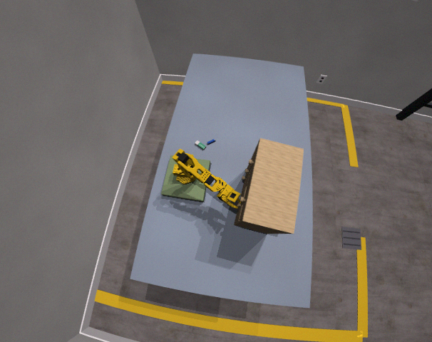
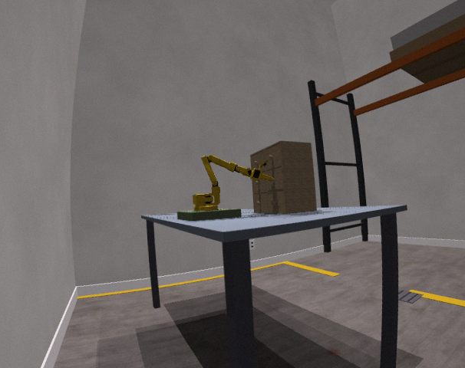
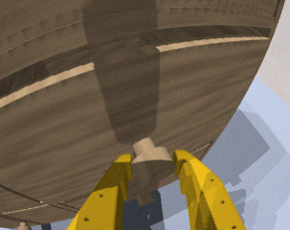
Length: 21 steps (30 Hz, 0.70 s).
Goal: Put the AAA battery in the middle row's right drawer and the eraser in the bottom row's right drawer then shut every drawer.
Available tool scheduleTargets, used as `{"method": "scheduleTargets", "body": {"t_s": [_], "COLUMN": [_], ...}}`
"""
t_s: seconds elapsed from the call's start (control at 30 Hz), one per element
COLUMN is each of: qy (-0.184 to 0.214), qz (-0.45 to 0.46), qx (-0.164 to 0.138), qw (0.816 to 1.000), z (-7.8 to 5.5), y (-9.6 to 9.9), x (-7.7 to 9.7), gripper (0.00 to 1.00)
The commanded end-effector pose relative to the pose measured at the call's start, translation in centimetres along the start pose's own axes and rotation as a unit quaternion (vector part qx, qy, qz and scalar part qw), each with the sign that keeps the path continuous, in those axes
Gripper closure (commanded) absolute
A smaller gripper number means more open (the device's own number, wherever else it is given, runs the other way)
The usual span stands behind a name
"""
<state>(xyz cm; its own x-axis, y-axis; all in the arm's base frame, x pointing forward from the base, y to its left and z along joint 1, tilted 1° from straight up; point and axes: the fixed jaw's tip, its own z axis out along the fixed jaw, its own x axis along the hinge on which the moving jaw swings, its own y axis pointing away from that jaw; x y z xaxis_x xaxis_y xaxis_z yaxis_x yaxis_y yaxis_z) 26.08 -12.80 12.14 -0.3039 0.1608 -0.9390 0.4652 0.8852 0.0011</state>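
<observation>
A wooden chest (image 1: 275,184) (image 2: 292,174) (image 3: 183,77) stands on the right side of the table. My gripper (image 1: 239,201) (image 2: 264,175) (image 3: 151,168) is at the chest's front. It is shut on a pale drawer knob (image 3: 150,152) at the right side of the front, about mid height. That drawer's front stands out a little from the others. The white and green eraser (image 1: 199,144) and the blue AAA battery (image 1: 210,141) lie close together on the table, beyond my base and away from the chest.
My arm stands on a green base plate (image 1: 172,187) (image 2: 209,214). Other knobs (image 1: 247,169) line the chest front, and one shows low at the left in the wrist view (image 3: 21,228). A black rack (image 2: 320,158) stands behind the table.
</observation>
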Motion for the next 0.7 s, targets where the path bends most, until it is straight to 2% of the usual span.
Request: {"method": "scheduleTargets", "body": {"t_s": [0.0,0.53,0.67], "qy": [-0.002,-0.001,-0.001], "qz": [-0.006,0.000,0.000], "qx": [-0.008,-0.001,-0.001], "qw": [1.000,1.000,1.000], "z": [0.18,-0.04,-0.04], "y": [0.51,0.04,0.04], "x": [-0.08,-0.07,-0.07], "gripper": [1.00,1.00,0.97]}}
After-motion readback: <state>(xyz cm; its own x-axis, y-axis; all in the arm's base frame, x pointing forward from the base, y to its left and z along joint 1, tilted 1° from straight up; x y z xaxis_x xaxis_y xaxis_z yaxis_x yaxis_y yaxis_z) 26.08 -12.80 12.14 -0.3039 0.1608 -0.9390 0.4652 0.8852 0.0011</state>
